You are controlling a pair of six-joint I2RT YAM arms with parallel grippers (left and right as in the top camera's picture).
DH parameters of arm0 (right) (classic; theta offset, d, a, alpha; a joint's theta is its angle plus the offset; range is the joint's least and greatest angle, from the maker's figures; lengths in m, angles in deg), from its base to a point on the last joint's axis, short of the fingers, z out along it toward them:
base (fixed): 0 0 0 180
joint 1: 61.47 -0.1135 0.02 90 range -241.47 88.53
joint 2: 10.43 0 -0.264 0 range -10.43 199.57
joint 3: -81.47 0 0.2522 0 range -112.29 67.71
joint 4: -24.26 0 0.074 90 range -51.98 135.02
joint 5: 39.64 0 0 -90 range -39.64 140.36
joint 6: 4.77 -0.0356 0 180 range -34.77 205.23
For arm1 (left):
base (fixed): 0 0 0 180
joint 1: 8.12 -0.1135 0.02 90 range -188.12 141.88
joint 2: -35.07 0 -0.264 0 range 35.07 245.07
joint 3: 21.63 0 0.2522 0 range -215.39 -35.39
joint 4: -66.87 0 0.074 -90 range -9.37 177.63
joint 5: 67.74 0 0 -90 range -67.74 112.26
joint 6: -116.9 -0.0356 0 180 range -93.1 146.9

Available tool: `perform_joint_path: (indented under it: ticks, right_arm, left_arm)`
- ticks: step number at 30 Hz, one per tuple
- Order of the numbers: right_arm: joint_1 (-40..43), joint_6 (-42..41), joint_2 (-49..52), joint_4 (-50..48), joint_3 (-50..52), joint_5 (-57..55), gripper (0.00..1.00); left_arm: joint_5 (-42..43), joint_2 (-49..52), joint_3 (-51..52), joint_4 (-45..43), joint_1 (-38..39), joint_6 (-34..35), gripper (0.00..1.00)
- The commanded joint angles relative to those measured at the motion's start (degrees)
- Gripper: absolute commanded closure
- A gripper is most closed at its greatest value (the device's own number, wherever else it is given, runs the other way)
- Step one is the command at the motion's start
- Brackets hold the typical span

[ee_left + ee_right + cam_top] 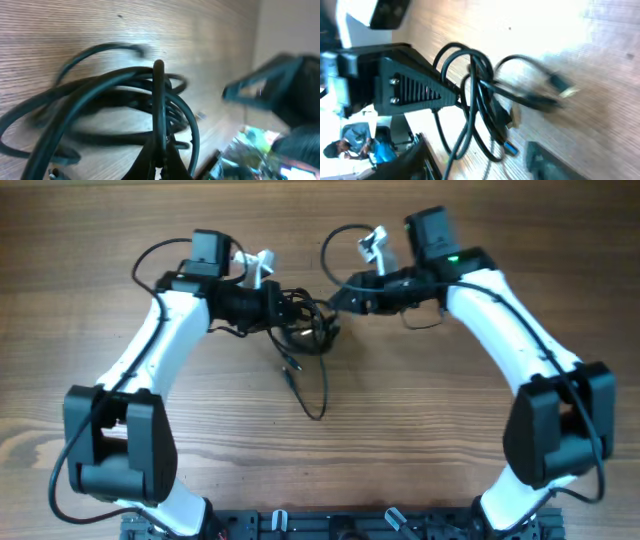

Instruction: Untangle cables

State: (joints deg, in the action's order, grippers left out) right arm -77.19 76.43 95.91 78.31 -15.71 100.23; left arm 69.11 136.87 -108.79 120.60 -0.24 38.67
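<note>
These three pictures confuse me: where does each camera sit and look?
Overhead: above the table, looking straight down; both arms, left gripper and right gripper at the cables.
Left wrist: on the left arm, looking past its shut fingers at the cables.
Right wrist: on the right arm, looking past its open fingers at the cables.
Shared: both wrist views show the same cables, from opposite sides.

Glossy black cables (pixel 318 332) on a matt wood-grain table (pixel 400 440) (smooth, fine-lined).
</note>
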Motion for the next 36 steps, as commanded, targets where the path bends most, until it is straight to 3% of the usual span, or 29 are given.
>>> perform_joint_path:
  ticks: [1, 3, 6, 16, 19, 22, 24, 26, 29, 36]
  right_arm:
    - [0.22, 8.61, -1.57, 0.11, -1.29, 8.09, 0.29]
    - [0.22, 10.34, -1.57, -0.13, -1.29, 7.98, 0.28]
    - [-0.20, 10.34, -1.44, -0.11, -1.27, -0.52, 0.28]
    - [-6.64, 10.10, -0.33, 3.23, -1.20, -3.08, 0.29]
    - [-8.39, 8.96, -0.33, 3.52, -1.20, -11.19, 0.37]
    - [-8.59, 7.06, -0.33, 3.50, -1.20, -15.72, 0.56]
    - [-8.52, 7.06, -0.33, 3.48, -1.20, -17.53, 0.63]
    - [-8.31, 7.10, -0.33, 3.37, -1.20, -18.12, 0.62]
    - [-8.20, 7.10, -0.33, 3.26, -1.20, -16.98, 0.51]
    - [-8.15, 7.08, -0.33, 1.33, -1.20, -14.84, 0.46]
  left_arm:
    - [9.27, 0.31, -0.11, 1.42, -1.03, -8.70, 0.96]
    - [9.57, 0.31, -0.11, 2.08, -0.87, -9.60, 0.96]
    - [16.06, 0.31, -0.11, 3.98, -0.59, -16.15, 0.96]
    - [16.11, 0.31, -0.11, 3.76, -0.59, -16.09, 0.96]
    - [16.13, 0.31, -0.11, 4.09, -0.59, -16.06, 0.96]
    - [16.11, 0.31, -0.11, 4.39, -0.61, -16.09, 0.96]
    - [15.61, 0.31, -0.11, 4.48, -0.66, -16.09, 0.96]
    - [13.97, 0.31, -0.11, 4.63, -0.66, -16.06, 0.96]
    - [13.75, 0.31, -0.11, 4.70, -0.63, -16.06, 0.96]
    - [13.73, 0.31, -0.11, 4.70, -0.63, -16.09, 0.96]
